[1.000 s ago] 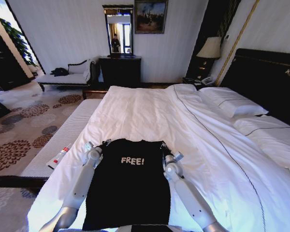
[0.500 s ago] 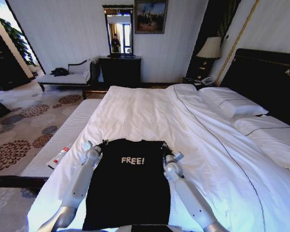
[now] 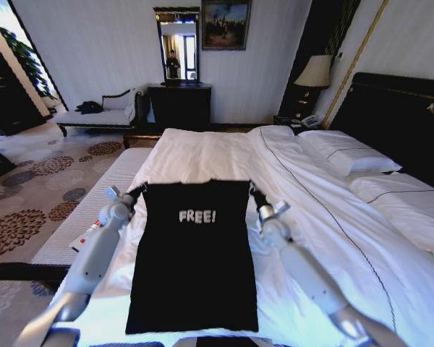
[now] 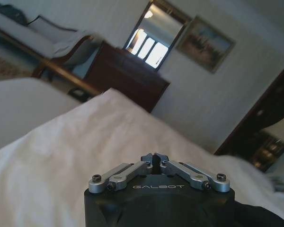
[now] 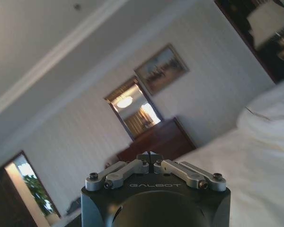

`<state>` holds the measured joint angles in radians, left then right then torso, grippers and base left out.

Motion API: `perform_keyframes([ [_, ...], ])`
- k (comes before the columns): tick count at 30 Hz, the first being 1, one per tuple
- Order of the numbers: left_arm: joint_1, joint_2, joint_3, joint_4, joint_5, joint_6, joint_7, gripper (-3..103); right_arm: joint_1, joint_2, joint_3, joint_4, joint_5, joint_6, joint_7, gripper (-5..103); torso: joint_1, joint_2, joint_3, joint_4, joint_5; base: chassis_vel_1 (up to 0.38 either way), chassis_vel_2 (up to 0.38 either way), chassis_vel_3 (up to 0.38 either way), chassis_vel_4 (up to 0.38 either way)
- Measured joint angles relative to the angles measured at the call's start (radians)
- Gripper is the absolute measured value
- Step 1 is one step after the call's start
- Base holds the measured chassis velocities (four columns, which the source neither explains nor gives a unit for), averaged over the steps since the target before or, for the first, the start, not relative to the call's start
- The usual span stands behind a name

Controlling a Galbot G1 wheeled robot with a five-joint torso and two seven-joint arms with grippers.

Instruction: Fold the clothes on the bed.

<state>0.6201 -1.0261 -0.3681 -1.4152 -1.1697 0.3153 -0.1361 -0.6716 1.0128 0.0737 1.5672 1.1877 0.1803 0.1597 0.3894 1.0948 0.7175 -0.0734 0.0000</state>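
Black T-shirt [image 3: 194, 253] held by both grippers

Pale striped walls, dark dresser [image 3: 179, 105] – mirror [image 3: 177, 45], patterned carpet [image 3: 36, 189]

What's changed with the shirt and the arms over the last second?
Both grippers have lifted the top edge of the black T-shirt up off the white duvet: the left gripper holds one top corner, the right gripper the other, fingers shut. The shirt now hangs between them. Its bottom hem stays near the robot, and the bed is unchanged.
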Motion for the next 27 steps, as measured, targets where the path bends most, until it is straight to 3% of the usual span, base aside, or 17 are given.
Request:
perform_keyframes([
  [8,0.031,0.039,-0.009,-0.083,-0.064,-0.019,0.035,1,0.006,-0.026,0.007,0.062,0.027,0.002,-0.001,0,0.0,0.0,0.0,0.0,-0.0001,0.0,0.0,0.0,0.0],
  [13,0.192,0.072,-0.05,-0.236,-0.079,-0.03,0.034,1,-0.14,-0.051,0.027,0.155,0.001,0.005,0.016,0,0.0,0.0,0.0,-0.0001,-0.0002,0.0,0.0,0.0,0.0],
  [16,0.349,0.086,-0.099,-0.384,-0.074,-0.026,0.001,1,-0.255,-0.072,0.048,0.254,-0.01,-0.006,0.074,0,0.0,0.0,0.0,0.0003,-0.0006,0.0,0.0,0.0,0.0],
  [17,0.349,0.086,-0.099,-0.384,-0.074,-0.026,0.001,1,-0.255,-0.072,0.048,0.254,-0.01,-0.006,0.074,0,0.0,0.0,0.0,0.0003,-0.0006,0.0,0.0,0.0,0.0],
  [21,0.5,0.114,-0.148,-0.49,0.018,0.02,-0.069,1,-0.38,-0.102,0.069,0.335,-0.036,-0.039,0.164,0,-0.001,0.0,0.0,0.0001,-0.0003,0.0,0.0,0.0,0.0],
  [27,0.709,0.111,-0.222,-0.569,0.081,0.043,-0.082,1,-0.59,-0.104,0.106,0.425,-0.104,-0.068,0.239,0,0.0,0.0,0.0,0.0,-0.0001,0.0,0.0,0.0,0.0],
])
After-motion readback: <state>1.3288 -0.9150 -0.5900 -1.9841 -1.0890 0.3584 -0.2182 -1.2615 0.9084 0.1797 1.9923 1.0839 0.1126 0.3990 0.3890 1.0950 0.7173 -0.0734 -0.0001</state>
